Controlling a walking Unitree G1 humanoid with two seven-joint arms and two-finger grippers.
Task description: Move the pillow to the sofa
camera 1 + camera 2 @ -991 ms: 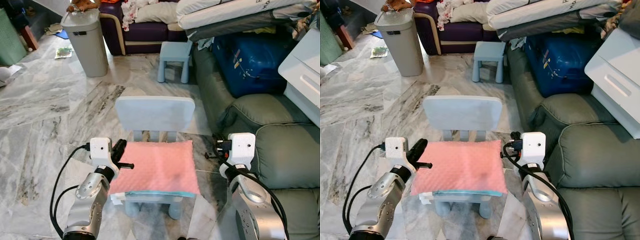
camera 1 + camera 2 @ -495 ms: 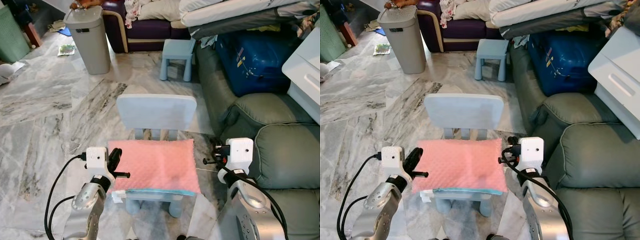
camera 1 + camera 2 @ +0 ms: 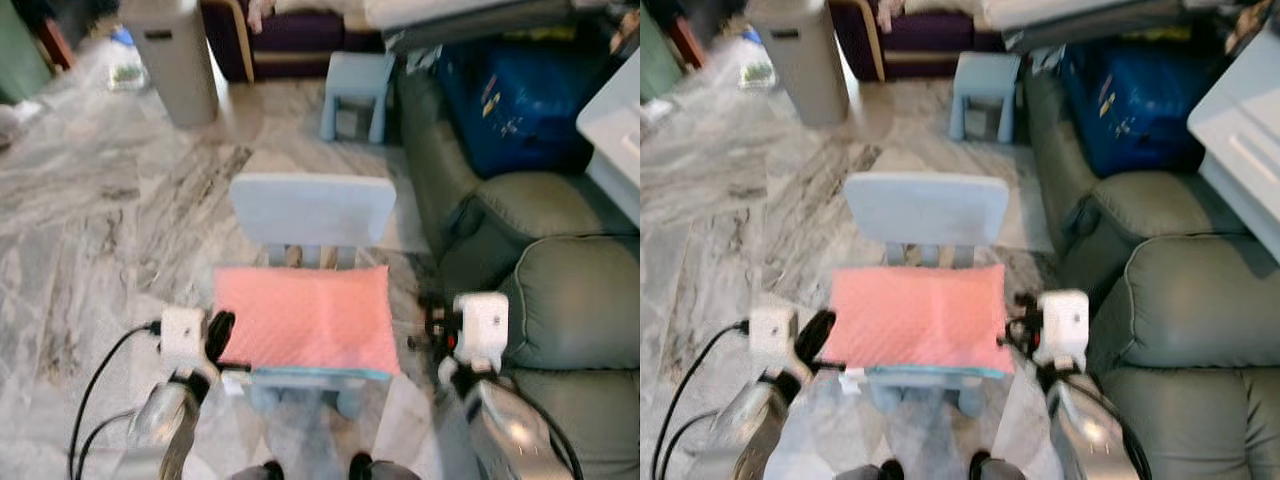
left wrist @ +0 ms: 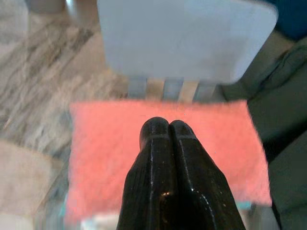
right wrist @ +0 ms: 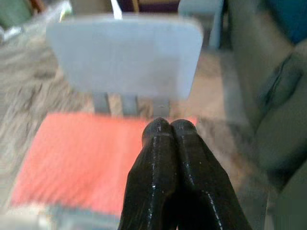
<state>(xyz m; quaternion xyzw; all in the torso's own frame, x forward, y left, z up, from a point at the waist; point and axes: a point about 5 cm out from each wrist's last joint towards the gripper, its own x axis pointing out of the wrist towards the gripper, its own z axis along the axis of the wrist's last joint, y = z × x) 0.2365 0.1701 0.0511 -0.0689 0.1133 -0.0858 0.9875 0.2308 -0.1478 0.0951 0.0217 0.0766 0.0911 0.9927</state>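
Left end effector (image 4: 163, 125) and right end effector (image 5: 169, 125) both pressed together, empty, flanking pillow (image 3: 305, 318). Pillow flat on chair (image 3: 310, 215) seat, sofa (image 3: 560, 300) right. Risk: closed fingers shoving pillow off near edge; blurred views hampering aim.

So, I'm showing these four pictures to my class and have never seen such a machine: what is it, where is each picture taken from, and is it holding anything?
It is a walking humanoid robot with two silver arms. Two pictures come from cameras in its head, looking down. The other two come from a camera on each wrist, looking along that gripper's black fingers. A pink pillow lies on a small pale blue chair, with a grey sofa at the robot's right. The left gripper and right gripper are both shut and empty, held at either side of the pillow. Nothing is held.
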